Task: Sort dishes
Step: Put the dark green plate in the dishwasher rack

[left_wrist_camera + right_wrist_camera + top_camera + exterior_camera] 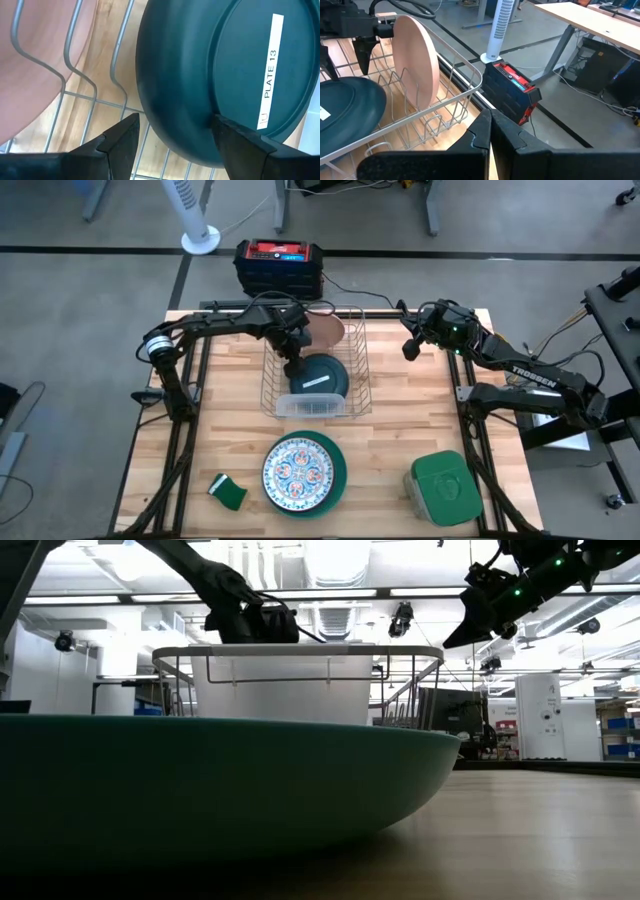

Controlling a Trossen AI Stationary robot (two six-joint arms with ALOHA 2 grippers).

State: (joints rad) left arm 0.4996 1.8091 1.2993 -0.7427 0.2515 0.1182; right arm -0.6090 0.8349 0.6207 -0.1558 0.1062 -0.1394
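Note:
A wire dish rack (pixel 352 370) stands at the table's far middle. A salmon-pink plate (pixel 415 65) stands on edge in its far slots. A dark teal plate (pixel 322 375) lies tilted in the rack, underside up, with a white label (pixel 270 75). My left gripper (pixel 293 366) is open, pointing down, its fingers on either side of this plate's left rim. The white ornamented plate (pixel 300 470) rests on the bright teal-green plate (pixel 338 480) near the front edge. My right gripper (pixel 409 346) is shut and empty, up in the air right of the rack. My left gripper comes from above, pointing down, astride the dark teal plate's rim (pixel 165 125). One fingertip (pixel 222 125) meets the plate's underside at its foot ring. The other fingertip (pixel 127 130) stands a little apart from the rim's outer wall. The plate rests on the rack's wires.
A white tub (pixel 305 406) sits in the rack's near end. A small green sponge (pixel 229 492) lies front left, a green-lidded container (pixel 442 485) front right. A black and red box (pixel 280 266) stands beyond the far edge. Bare wood lies left and right of the rack.

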